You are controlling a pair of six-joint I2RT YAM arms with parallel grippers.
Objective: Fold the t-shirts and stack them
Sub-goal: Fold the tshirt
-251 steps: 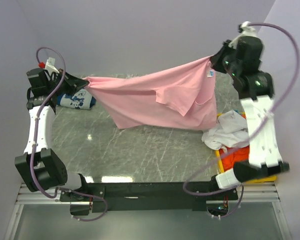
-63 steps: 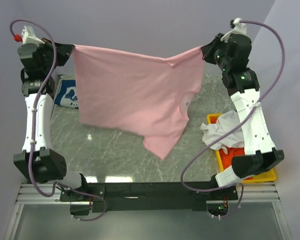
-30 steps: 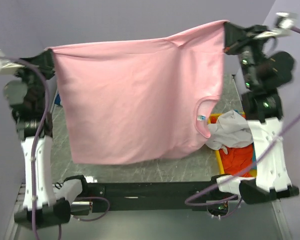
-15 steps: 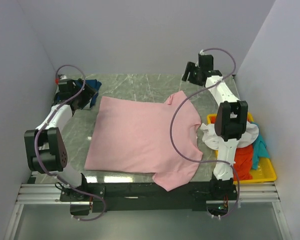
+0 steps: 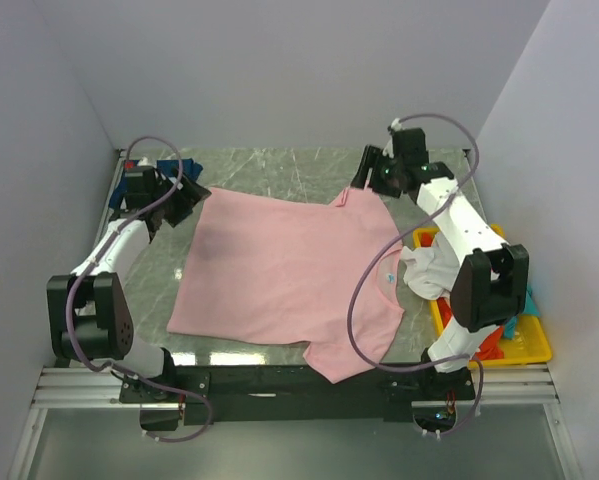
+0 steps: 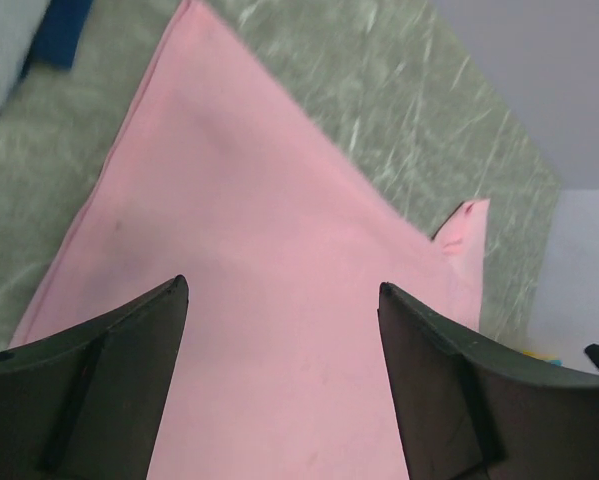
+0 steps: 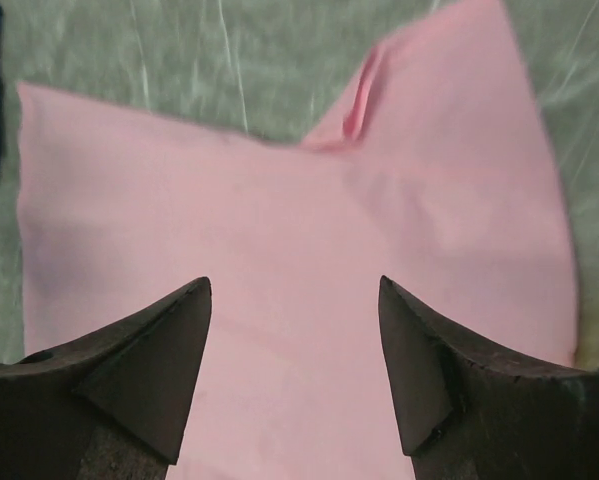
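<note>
Dropped from the air a second ago, the pink tee (image 5: 289, 270) now lies spread flat mid-table, one sleeve reaching the near edge at 6 o'clock. Both arms stretch far and low. Left gripper (image 5: 186, 203) sits over the tee's 10 o'clock corner and right gripper (image 5: 365, 178) over its 1 o'clock corner, jaws of each wide and empty. Navy tee (image 6: 67, 22) lies by the left wrist. At 3 o'clock, white tee (image 5: 431, 268) spills from the tray (image 5: 535, 350), just beside the pink collar.
</note>
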